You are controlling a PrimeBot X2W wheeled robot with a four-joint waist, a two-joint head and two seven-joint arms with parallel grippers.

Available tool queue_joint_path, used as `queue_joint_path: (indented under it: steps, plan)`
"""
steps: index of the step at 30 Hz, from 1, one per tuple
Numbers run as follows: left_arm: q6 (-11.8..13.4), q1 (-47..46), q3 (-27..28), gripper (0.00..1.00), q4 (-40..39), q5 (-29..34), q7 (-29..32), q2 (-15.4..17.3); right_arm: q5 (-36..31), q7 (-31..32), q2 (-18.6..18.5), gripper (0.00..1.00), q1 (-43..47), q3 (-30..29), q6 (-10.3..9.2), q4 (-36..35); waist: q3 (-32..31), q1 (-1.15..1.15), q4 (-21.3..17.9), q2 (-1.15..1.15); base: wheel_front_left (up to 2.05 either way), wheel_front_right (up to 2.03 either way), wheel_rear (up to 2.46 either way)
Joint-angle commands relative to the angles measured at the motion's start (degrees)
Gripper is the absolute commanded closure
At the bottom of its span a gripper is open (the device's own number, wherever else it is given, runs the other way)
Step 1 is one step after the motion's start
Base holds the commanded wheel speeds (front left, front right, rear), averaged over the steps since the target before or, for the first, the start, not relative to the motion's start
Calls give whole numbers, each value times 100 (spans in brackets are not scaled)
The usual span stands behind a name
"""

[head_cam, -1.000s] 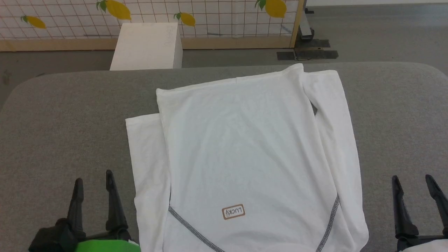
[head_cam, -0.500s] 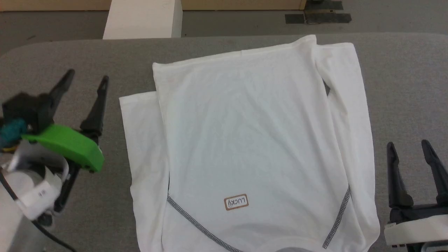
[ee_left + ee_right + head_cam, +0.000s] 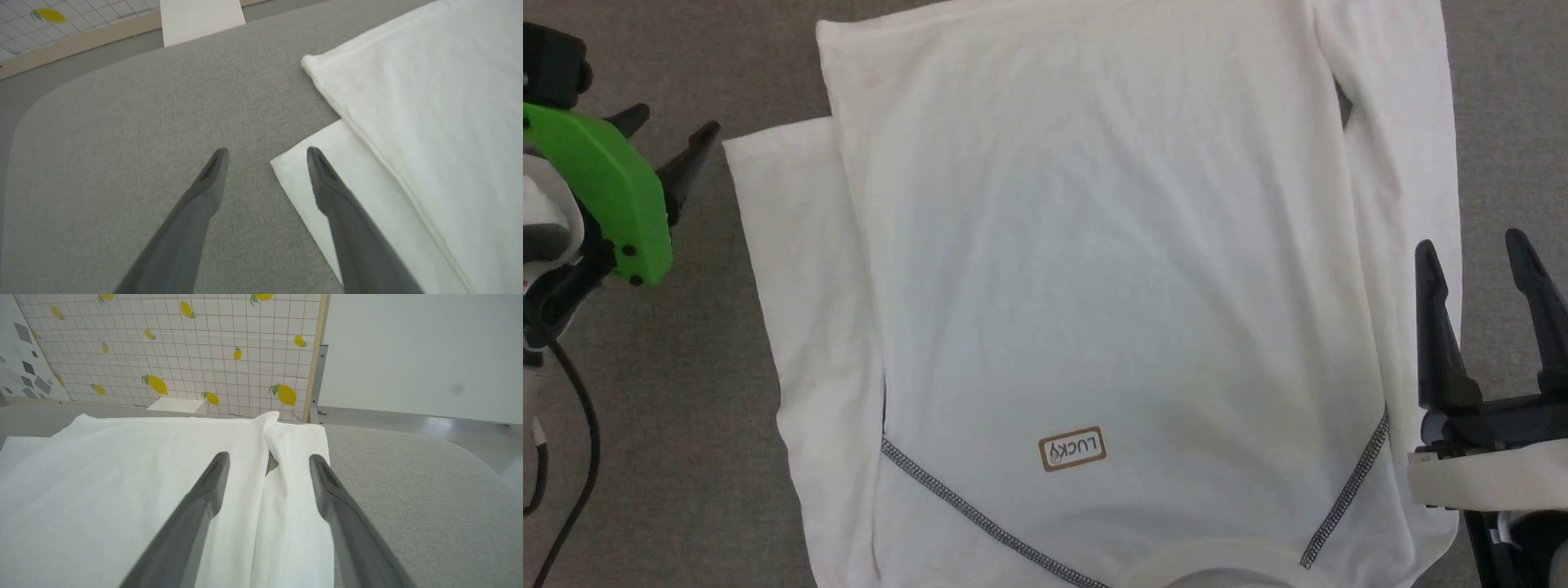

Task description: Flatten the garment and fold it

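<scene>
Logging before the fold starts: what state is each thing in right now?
Shirt: spread flat on the table, not yet folded.
Left hand: open, empty, at the left sleeve end.
Right hand: open, empty, over the right sleeve.

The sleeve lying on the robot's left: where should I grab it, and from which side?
Grip the sleeve at its cuff corner, coming in from the robot's left with the open left gripper. That corner lies flat on bare table, clear of the shirt body.
</scene>
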Motion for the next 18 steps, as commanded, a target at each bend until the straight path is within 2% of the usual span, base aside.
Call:
queue_joint_path:
  steps: [1,10,12,13,14,18]
  plan:
    - [-30,-101,-5,0,48,-94,86,29,-44,0,7,0,-119,-4,-9,-12,453,-1,-125,0,0,0,0]
    - [-57,-44,23,0,234,-744,575,-129,-16,17,7,0,-205,-91,-9,12,735,-1,-191,0,0,0,0]
    - [13,-7,57,2,327,-771,568,-129,-23,48,7,0,-248,-69,-9,14,787,-1,-219,0,0,0,0]
    - [20,16,65,73,370,-764,533,-126,-25,56,7,0,-268,-61,-9,16,802,-1,-234,0,0,0,0]
    - [22,42,67,100,404,-775,524,-126,-28,60,7,0,-281,-61,-9,18,807,-1,-241,0,0,0,0]
    - [101,79,246,100,464,-885,264,-214,-42,74,7,0,-301,-130,-9,32,744,-1,-229,0,0,0,0]
